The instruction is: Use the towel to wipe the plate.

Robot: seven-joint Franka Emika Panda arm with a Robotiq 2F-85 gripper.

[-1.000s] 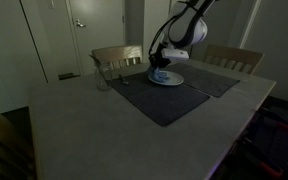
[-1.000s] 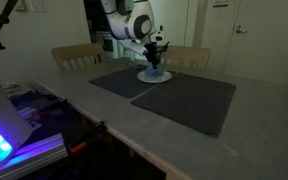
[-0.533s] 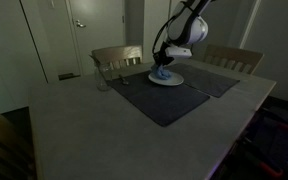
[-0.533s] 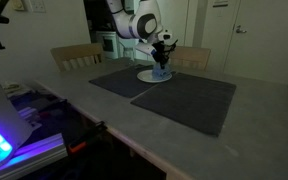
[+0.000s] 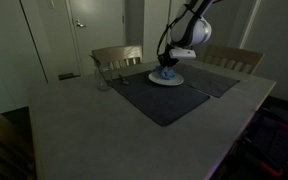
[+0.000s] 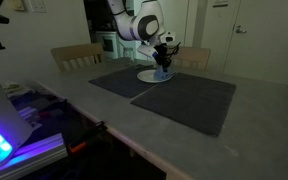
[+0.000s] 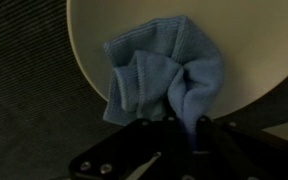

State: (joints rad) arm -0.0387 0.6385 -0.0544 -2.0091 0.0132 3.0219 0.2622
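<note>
Gripping entry: hand (image 7: 189,122), fingers closed on a bunched fold of the blue towel (image 7: 164,75). The towel rests on the cream plate (image 7: 234,40), reaching its near rim. Change: hand and towel have slid sideways across the plate within the last second, so wiping is judged under way. Surroundings: dark placemat (image 7: 34,60) beneath; glass (image 5: 102,80) well apart; chair (image 5: 117,56) behind the tabletop (image 5: 64,130). None blocks the sweep.

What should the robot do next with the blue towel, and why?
Probably slide the blue towel across the plate toward its bare side. In the wrist view the end effector seems to pinch the bunched towel, which covers only part of the plate, so a lot of it is still uncovered.
</note>
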